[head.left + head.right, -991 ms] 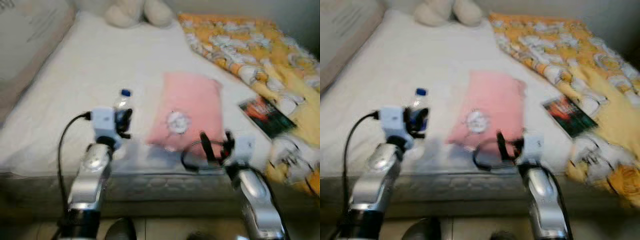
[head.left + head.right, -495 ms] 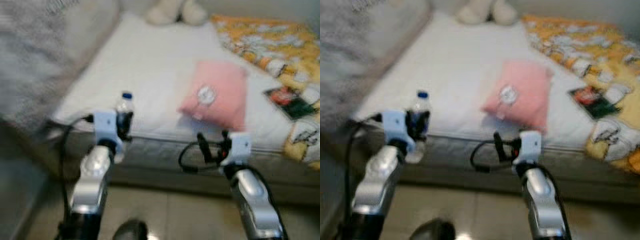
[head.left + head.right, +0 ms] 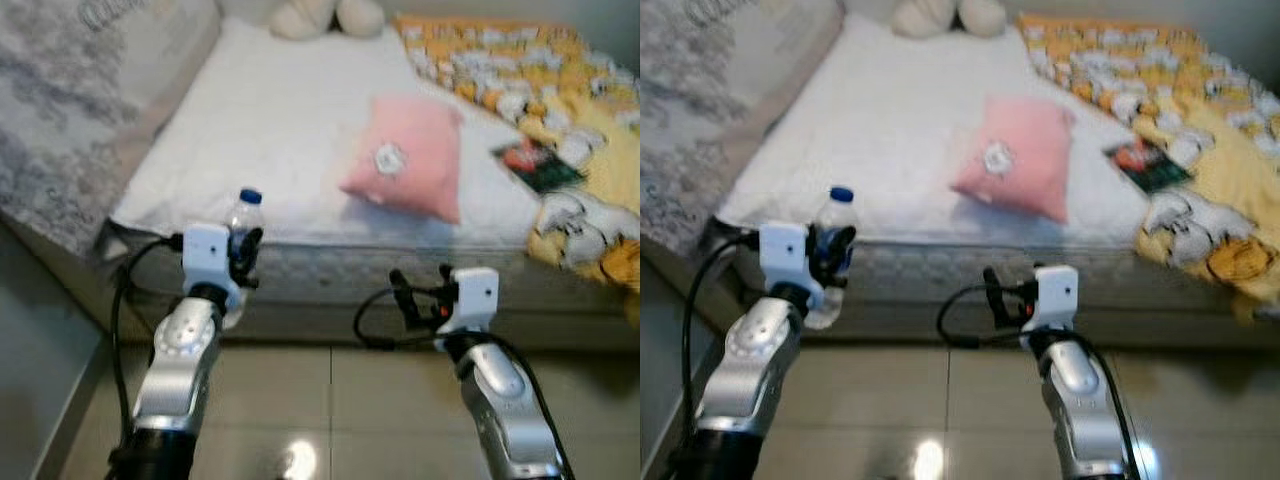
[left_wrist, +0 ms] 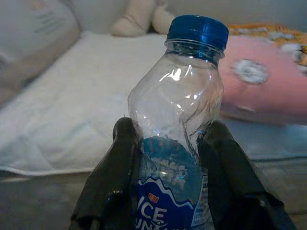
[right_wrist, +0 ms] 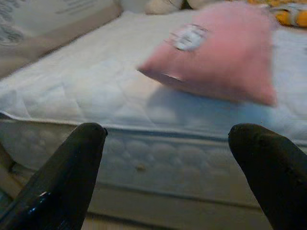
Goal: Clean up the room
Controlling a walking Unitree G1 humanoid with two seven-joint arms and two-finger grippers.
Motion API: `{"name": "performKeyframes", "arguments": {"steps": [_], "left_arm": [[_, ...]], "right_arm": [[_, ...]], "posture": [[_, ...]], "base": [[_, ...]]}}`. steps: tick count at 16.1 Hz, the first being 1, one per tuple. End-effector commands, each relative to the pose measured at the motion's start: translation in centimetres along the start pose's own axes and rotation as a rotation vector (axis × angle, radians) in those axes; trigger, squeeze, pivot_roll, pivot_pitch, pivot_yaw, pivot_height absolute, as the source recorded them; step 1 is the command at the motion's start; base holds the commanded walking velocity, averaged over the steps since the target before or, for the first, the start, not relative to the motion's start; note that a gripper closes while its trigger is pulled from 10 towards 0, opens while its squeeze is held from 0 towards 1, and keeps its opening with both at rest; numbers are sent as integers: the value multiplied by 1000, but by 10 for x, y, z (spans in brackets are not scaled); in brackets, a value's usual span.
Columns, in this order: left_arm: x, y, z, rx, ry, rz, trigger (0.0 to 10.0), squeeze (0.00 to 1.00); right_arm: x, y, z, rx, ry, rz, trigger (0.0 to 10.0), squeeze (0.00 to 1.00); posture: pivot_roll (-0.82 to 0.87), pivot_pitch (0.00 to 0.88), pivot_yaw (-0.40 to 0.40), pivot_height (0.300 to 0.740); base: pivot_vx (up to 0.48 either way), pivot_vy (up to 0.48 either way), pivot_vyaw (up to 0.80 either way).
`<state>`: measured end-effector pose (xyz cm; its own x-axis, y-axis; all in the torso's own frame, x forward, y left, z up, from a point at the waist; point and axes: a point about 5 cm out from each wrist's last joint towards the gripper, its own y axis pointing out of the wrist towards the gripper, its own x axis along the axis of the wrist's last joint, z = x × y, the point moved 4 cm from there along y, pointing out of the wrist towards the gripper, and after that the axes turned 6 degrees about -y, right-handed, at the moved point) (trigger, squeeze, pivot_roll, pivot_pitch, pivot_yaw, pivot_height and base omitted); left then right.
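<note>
Beside a bed (image 3: 300, 150) bearing a pink pillow (image 3: 408, 167): bottle (image 4: 178, 124) upright, clamped between left gripper (image 4: 172, 163) fingers; right gripper (image 5: 168, 167) spread wide, empty, facing mattress edge.

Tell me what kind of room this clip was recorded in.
Most likely a bedroom: a white mattress carries a pink pillow, a yellow patterned blanket and a plush toy at the far end.

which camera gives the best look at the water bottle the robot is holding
The left wrist view: the bottle stands close up between the left gripper's fingers, with blue cap, dented clear body and blue label plain to see. Both eye views show it small and blurred, mostly its cap and upper body above the fingers.
</note>
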<state>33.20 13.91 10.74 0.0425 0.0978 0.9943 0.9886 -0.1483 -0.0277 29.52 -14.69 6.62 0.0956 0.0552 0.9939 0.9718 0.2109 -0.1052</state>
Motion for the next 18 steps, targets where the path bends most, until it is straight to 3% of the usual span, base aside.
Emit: {"name": "performKeyframes", "arguments": {"steps": [1, 5, 8, 13, 16, 18], "left_arm": [[2, 2, -11, -29, 3, -11, 10000, 0], [0, 3, -11, -29, 13, 5, 10000, 0], [-6, -2, -7, -36, 11, 23, 10000, 0], [-38, -46, 21, -11, -9, 116, 10000, 0], [-36, -45, 13, -12, -1, 106, 10000, 0], [-34, -42, 11, -12, -9, 100, 10000, 0]], "right_arm": [[0, -2, -7, -25, -12, 6, 10000, 0], [-1, -3, -8, -22, -24, 11, 10000, 0], [-1, -3, -8, -22, -26, 13, 10000, 0], [-11, -12, -22, -91, 30, 44, 10000, 0], [-14, -12, -21, -83, 38, 52, 10000, 0], [-14, -11, -23, -80, 41, 56, 10000, 0]], "posture": [[-93, 0, 17, 740], [-93, 0, 22, 740], [-91, 0, 23, 740], [-86, 0, 34, 740], [-80, 0, 27, 740], [-79, 0, 21, 740]], "base": [[0, -480, 631], [0, -480, 622], [0, 0, 604], [-146, 0, 555], [-472, 0, 535], [0, 0, 519]]}}
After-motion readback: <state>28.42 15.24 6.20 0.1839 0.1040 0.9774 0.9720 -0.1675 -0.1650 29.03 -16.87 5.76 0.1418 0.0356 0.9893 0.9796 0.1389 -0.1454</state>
